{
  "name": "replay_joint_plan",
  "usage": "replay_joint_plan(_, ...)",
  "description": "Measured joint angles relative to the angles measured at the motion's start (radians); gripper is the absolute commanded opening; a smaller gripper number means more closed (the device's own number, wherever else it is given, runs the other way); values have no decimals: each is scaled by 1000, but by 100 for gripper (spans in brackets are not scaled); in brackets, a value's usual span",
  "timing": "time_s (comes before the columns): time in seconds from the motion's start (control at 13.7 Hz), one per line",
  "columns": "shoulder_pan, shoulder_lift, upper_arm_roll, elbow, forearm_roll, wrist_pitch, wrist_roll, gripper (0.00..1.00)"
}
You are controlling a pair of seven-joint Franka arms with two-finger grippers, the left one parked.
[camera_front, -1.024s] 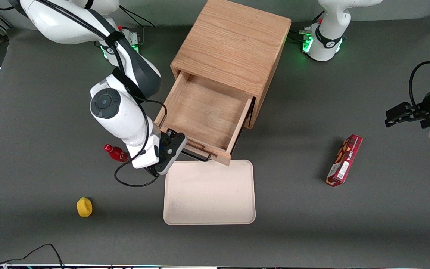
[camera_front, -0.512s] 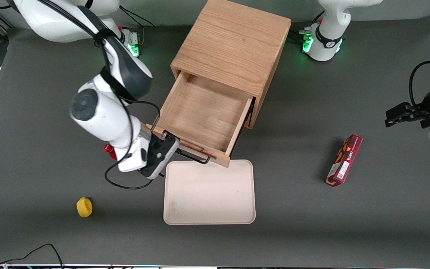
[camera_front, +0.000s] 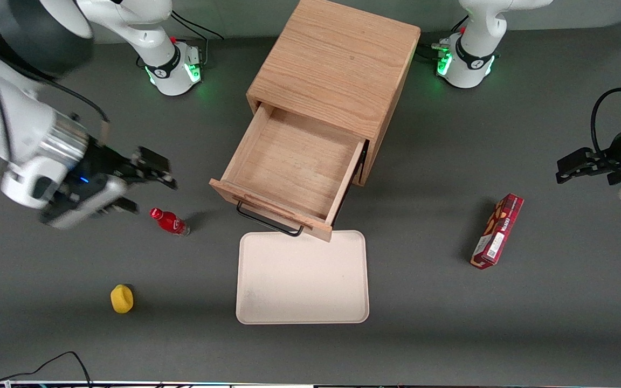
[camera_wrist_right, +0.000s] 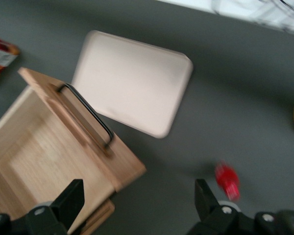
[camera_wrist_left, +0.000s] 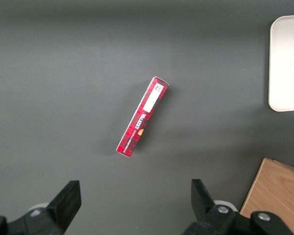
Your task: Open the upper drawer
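And there it is: the upper drawer [camera_front: 294, 167] stands pulled well out of the wooden cabinet [camera_front: 337, 64], its bare oak floor in plain sight from above and nothing lying inside it. The black wire handle [camera_front: 267, 220] hangs free at the drawer's front, untouched, just above the far edge of the cream tray [camera_front: 302, 280] that sits on the grey surface [camera_front: 450, 323] in front of the cabinet. The pincer [camera_front: 146, 180] is up and away, toward the working arm's end of the surface, well apart from the handle and hovering above the small red bottle [camera_front: 170, 221]; its fingers are spread wide with nothing between them. The right wrist view backs that up: the two black fingertips frame open air, with the drawer [camera_wrist_right: 54, 161], its handle [camera_wrist_right: 85, 115], the tray [camera_wrist_right: 132, 81] and the blurred bottle [camera_wrist_right: 228, 180] all below. A yellow object [camera_front: 122, 298] lies nearer the front camera than the bottle, and a red box [camera_front: 497, 230] rests toward the parked arm's end. By my read, the job is as good as done: the drawer looks open about as far as it needs to be, the lower one is hidden beneath it, and all that remains is for the arm to settle clear.
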Motion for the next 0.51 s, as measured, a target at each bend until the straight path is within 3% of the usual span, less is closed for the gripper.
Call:
replay_joint_plan(0.22,-74,-113,-24,-75,-115,-117,138,100)
replay_joint_plan(0.51,-129,-163,-73,-195,-124,-109,141,100)
